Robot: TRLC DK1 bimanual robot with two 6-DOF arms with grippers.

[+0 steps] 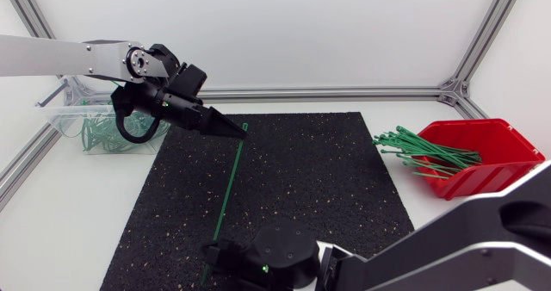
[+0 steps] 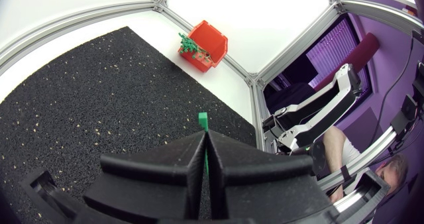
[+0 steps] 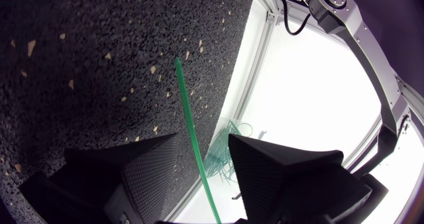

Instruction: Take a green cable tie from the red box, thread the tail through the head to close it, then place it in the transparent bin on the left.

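**Head view.**
- Left gripper (image 1: 237,128): fingers pressed together on the far end of one green cable tie (image 1: 228,188). The tie runs straight across the black mat (image 1: 327,179) to the right gripper (image 1: 219,255) at the near edge.
- Risk: the tie is unlooped. If the tail bows or twists while being bent round, it will probably miss the head slot.
- Red box (image 1: 504,140): at the right, with spare ties bristling over its rim.
- Transparent bin (image 1: 65,119): at the left, behind the left arm, already holding closed loops. That arm stands between tie and bin.

**Left wrist view.**
- The left gripper's fingers meet, and only the tie's tip (image 2: 203,120) shows.
- Risk: the hold is small, so a tug could pull the tie free.

**Right wrist view.**
- The right gripper's fingers stand apart, and the strap (image 3: 185,105) passes between them with no clear contact.
- Risk: the tail looks unsecured and may swing aside.
- The bin shows beyond the mat.
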